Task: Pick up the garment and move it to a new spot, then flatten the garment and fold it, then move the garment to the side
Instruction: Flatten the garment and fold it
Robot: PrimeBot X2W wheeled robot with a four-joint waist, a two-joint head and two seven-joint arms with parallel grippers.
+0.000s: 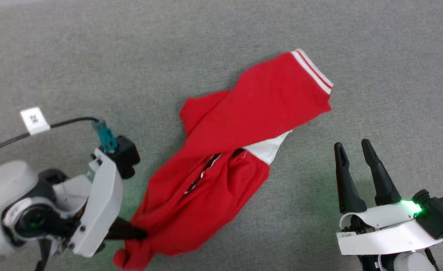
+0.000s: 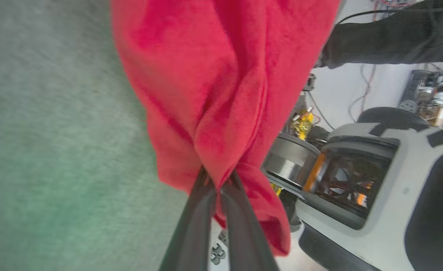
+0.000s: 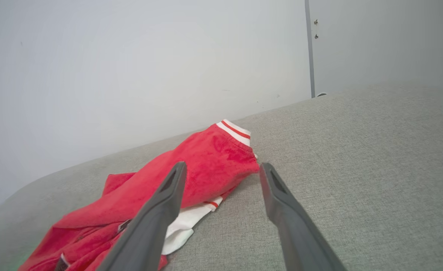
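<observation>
The garment [image 1: 236, 124], a bright red T-shirt with white-and-red striped trim and a white sleeve showing, lies crumpled in a long diagonal heap on the grey cloth surface [image 1: 93, 56]. My left gripper [image 1: 140, 234] is shut on its near lower corner. In the left wrist view the red garment [image 2: 221, 86] bunches up from the pinched fingers [image 2: 195, 218]. My right gripper [image 1: 353, 148] stands open to the right of the garment, apart from it, with nothing between its fingers. The right wrist view shows the garment [image 3: 206, 165] beyond the spread fingers [image 3: 168, 195].
A black cable with a white tag [image 1: 35, 120] runs to my left wrist. A pale wall [image 3: 131, 56] rises behind the surface. The left wrist view shows my own grey base [image 2: 375, 180] and a dark-clothed person [image 2: 387, 41] beyond the surface's edge.
</observation>
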